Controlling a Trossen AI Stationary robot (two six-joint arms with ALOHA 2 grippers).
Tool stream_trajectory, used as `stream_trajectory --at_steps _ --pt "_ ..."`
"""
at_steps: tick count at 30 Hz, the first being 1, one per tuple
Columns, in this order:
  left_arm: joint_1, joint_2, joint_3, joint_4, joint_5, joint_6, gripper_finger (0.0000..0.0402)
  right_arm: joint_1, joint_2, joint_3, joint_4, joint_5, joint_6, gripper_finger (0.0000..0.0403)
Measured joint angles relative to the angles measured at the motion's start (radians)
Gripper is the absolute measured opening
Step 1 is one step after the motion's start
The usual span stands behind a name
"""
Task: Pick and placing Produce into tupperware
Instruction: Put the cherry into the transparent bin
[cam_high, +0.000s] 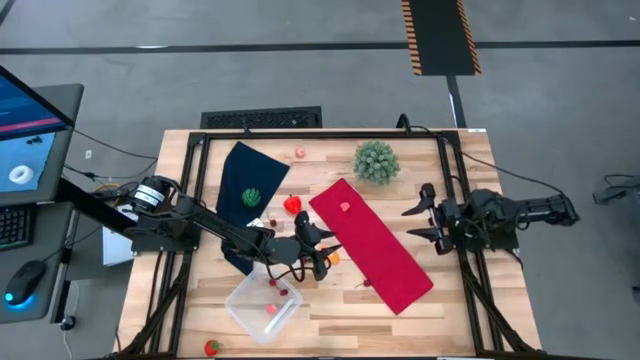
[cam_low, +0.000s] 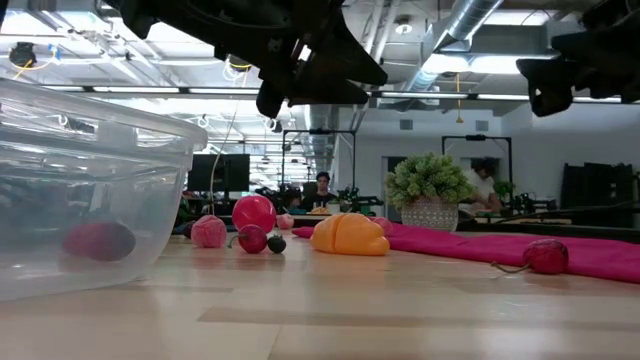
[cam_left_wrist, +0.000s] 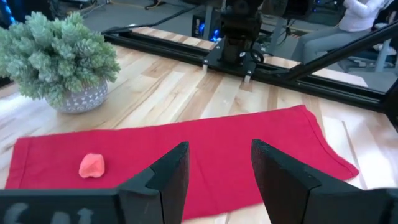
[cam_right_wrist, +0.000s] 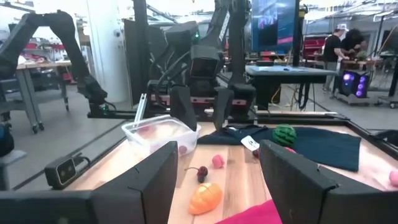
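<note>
The clear tupperware (cam_high: 262, 305) stands near the table's front, left of centre, with red and pink produce pieces (cam_high: 272, 285) inside. My left gripper (cam_high: 328, 250) hangs open above the table beside the red cloth (cam_high: 370, 245), over an orange piece (cam_low: 350, 235), holding nothing (cam_left_wrist: 219, 149). More produce lies loose: a pink piece (cam_left_wrist: 92, 165) on the red cloth, a red one (cam_high: 292, 204), dark cherries (cam_low: 252, 240) and a strawberry (cam_high: 212, 348). My right gripper (cam_high: 420, 222) waits open at the table's right edge (cam_right_wrist: 219, 149).
A spiky green plant in a pot (cam_high: 376, 160) stands at the far middle. A dark blue cloth (cam_high: 250, 190) with a small green melon (cam_right_wrist: 285, 134) lies at the far left. A black frame (cam_high: 300, 135) borders the table.
</note>
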Motion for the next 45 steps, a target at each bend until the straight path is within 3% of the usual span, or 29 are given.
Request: stream_trajectory --at_steps 10,20,23,28,33,35,40,45 --pt "0.002 0.005 0.000 -0.008 0.068 -0.105 0.0162 -0.003 0.037 -0.003 -0.066 0.024 0.370 0.0249" --pt "0.016 0.006 0.000 -0.021 0.255 -0.124 0.0162 -0.003 0.036 -0.003 -0.068 0.023 0.392 0.0249" --pt "0.015 0.007 0.000 -0.060 0.257 -0.112 0.0162 -0.003 0.036 -0.003 -0.068 0.023 0.392 0.0249" --pt "0.013 0.007 0.000 -0.051 0.239 0.064 0.0162 -0.003 0.036 -0.003 -0.069 0.023 0.393 0.0249" --pt "0.002 0.006 0.000 -0.030 0.131 0.020 0.0162 -0.003 0.036 -0.003 -0.070 0.023 0.393 0.0249" --pt "0.002 0.005 0.000 -0.053 0.133 0.050 0.0162 -0.003 0.036 -0.003 -0.070 0.023 0.393 0.0249" --pt "0.021 0.049 0.003 -0.031 0.316 0.105 0.0162 -0.003 0.036 -0.002 -0.070 0.023 0.393 0.0249" --pt "0.048 0.121 0.101 -0.100 0.423 0.128 0.0162 -0.003 0.036 -0.002 -0.070 0.022 0.393 0.0249"
